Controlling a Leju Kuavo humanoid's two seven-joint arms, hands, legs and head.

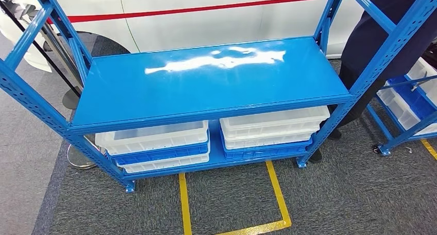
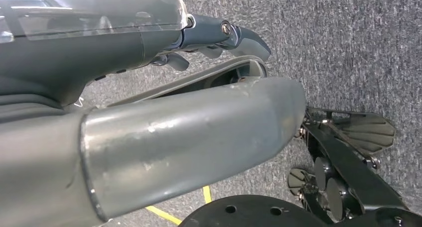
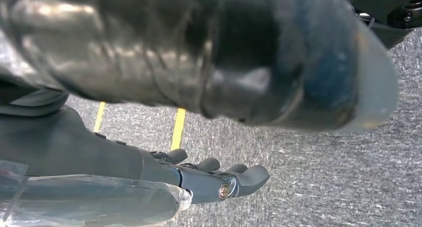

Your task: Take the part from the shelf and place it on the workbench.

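Looking for the part turns up nothing certain: the blue shelf point(image 1: 206, 80) has a bare, glossy top board, and the only things stored on it are white and blue bins point(image 1: 154, 139) stacked on the lower level, with a second stack point(image 1: 273, 127) beside them. Whether the part lies inside one of those bins cannot be told from here, since the top board hides their insides.

Both arms hang low over the grey carpet point(image 1: 340, 194), away from the shelf, which suits a robot that has not begun reaching. The left robot hand point(image 2: 219, 38) holds nothing; its dark fingers lie loosely curved with the thumb apart from them. The right robot hand point(image 3: 219, 179) is likewise empty, fingers slightly bent and spread.

Yellow floor tape point(image 1: 273, 194) marks a box just in front of the shelf, probably a standing spot. A person in dark trousers point(image 1: 381, 34) stands at the shelf's far right corner, near a second blue rack point(image 1: 407, 106).
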